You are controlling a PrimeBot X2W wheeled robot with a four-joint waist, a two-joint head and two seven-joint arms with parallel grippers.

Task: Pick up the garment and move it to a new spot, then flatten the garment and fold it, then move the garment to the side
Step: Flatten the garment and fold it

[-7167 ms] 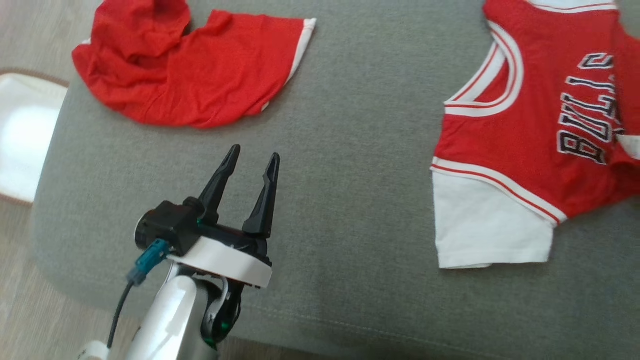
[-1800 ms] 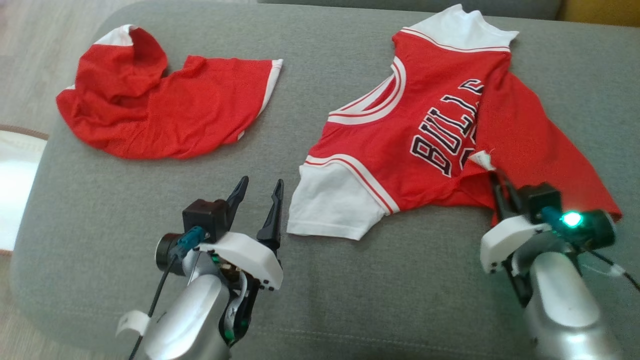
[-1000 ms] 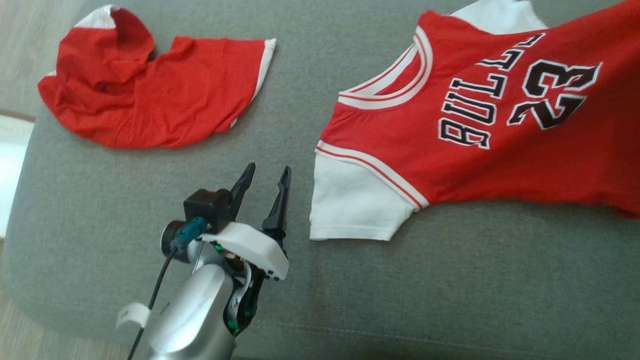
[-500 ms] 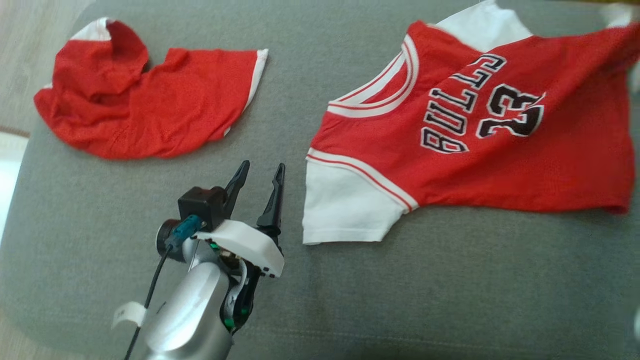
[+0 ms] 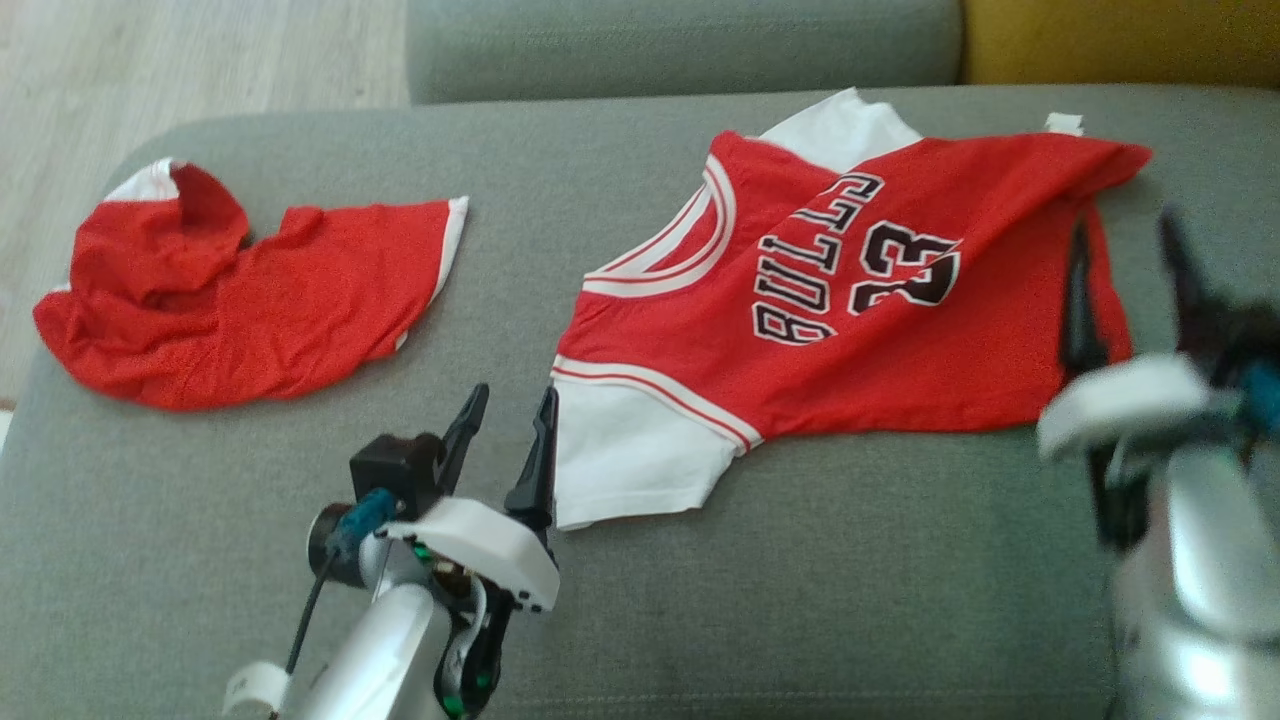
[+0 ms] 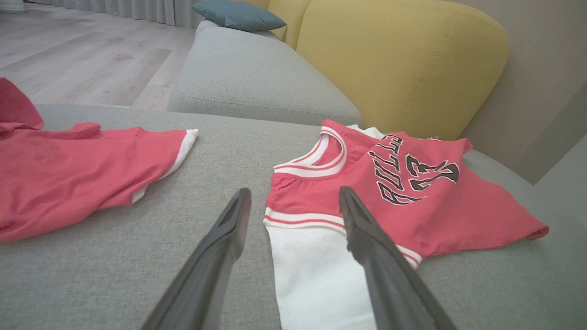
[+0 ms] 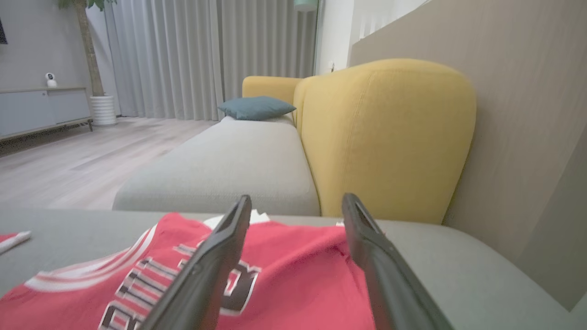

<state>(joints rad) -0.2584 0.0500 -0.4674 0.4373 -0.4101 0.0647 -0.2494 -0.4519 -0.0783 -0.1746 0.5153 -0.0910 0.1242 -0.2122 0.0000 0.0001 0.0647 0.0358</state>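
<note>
On grey sofa seat (image 5: pixel 800 600): Bulls jersey (image 5: pixel 850 300), newly spread flat; right tool (image 5: pixel 1124 228) just let go, open, empty; left tool (image 5: pixel 513 395) open, empty. Folding likely next.

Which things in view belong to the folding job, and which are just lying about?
Job, as it looks:
Bulls jersey, spread on the grey sofa seat
left gripper, open, beside its white sleeve
right gripper, open, at its hem end

Lying about:
crumpled red garment at the seat's left end
teal pillow
yellow backrest
</note>
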